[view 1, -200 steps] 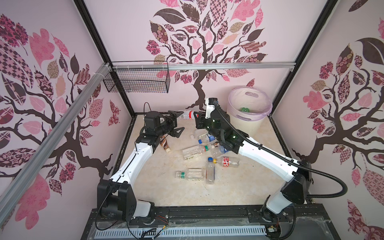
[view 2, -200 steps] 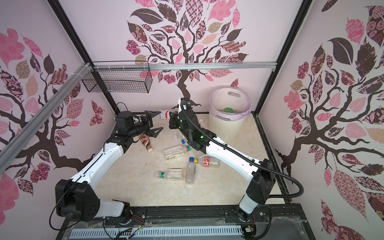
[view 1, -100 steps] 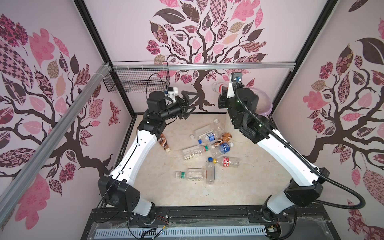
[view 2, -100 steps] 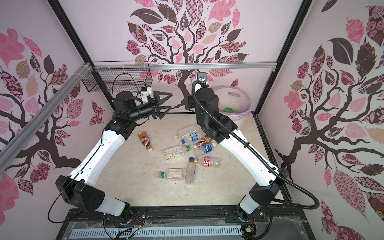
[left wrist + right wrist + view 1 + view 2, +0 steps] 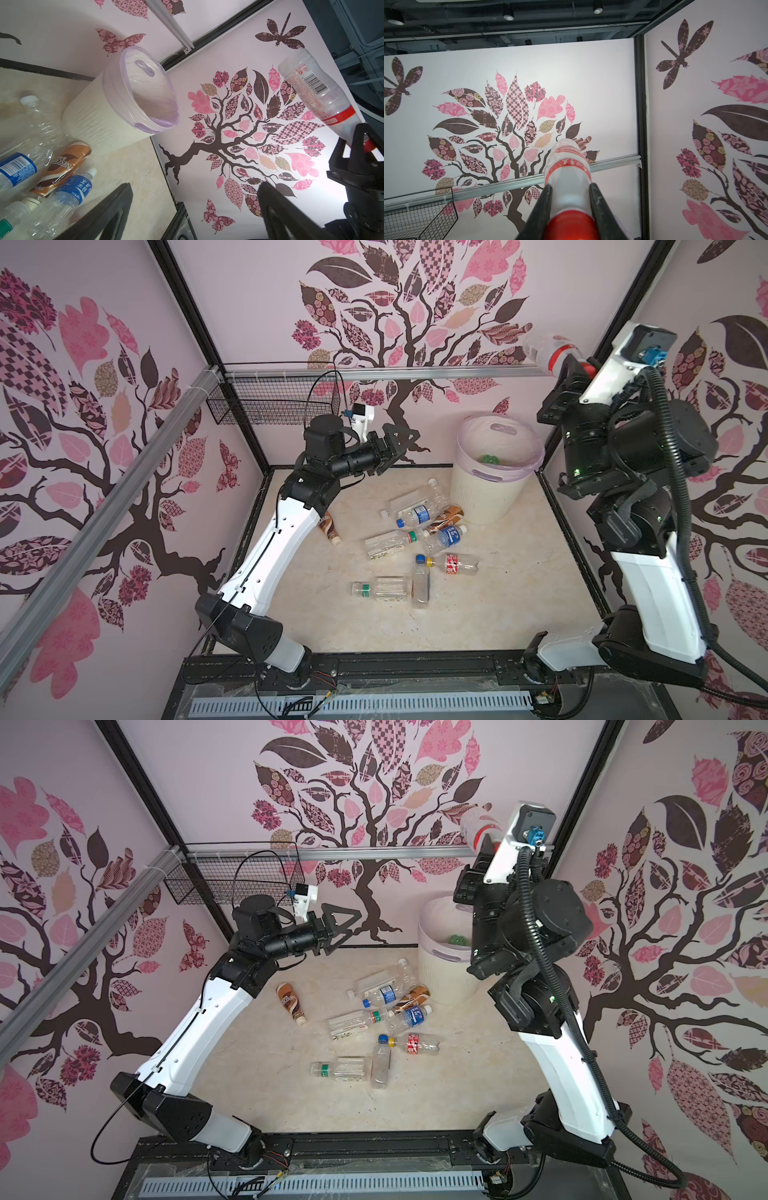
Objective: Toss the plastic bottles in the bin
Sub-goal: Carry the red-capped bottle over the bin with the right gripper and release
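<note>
My right gripper (image 5: 569, 187) is shut on the neck end of a clear bottle with a red label and red cap (image 5: 568, 166). It holds that bottle (image 5: 548, 350) high near the back right corner, well above the bin (image 5: 486, 497). The cream bin with its lilac liner stands at the back right, and a green bottle (image 5: 490, 458) lies inside. Several plastic bottles (image 5: 419, 514) lie on the floor left of the bin, and a brown-labelled one (image 5: 330, 526) lies apart. My left gripper (image 5: 401, 439) hangs open and empty above the floor, facing the bin (image 5: 89, 120).
A black wire basket (image 5: 274, 406) hangs on the back wall at the left, under an aluminium rail (image 5: 374, 373). Walls close in the floor (image 5: 519, 605) on three sides. The right arm's elbow (image 5: 623, 448) stands just right of the bin.
The right arm has swung up and to the right, carrying the red-labelled bottle. The left gripper has risen higher above the floor and stayed open.
</note>
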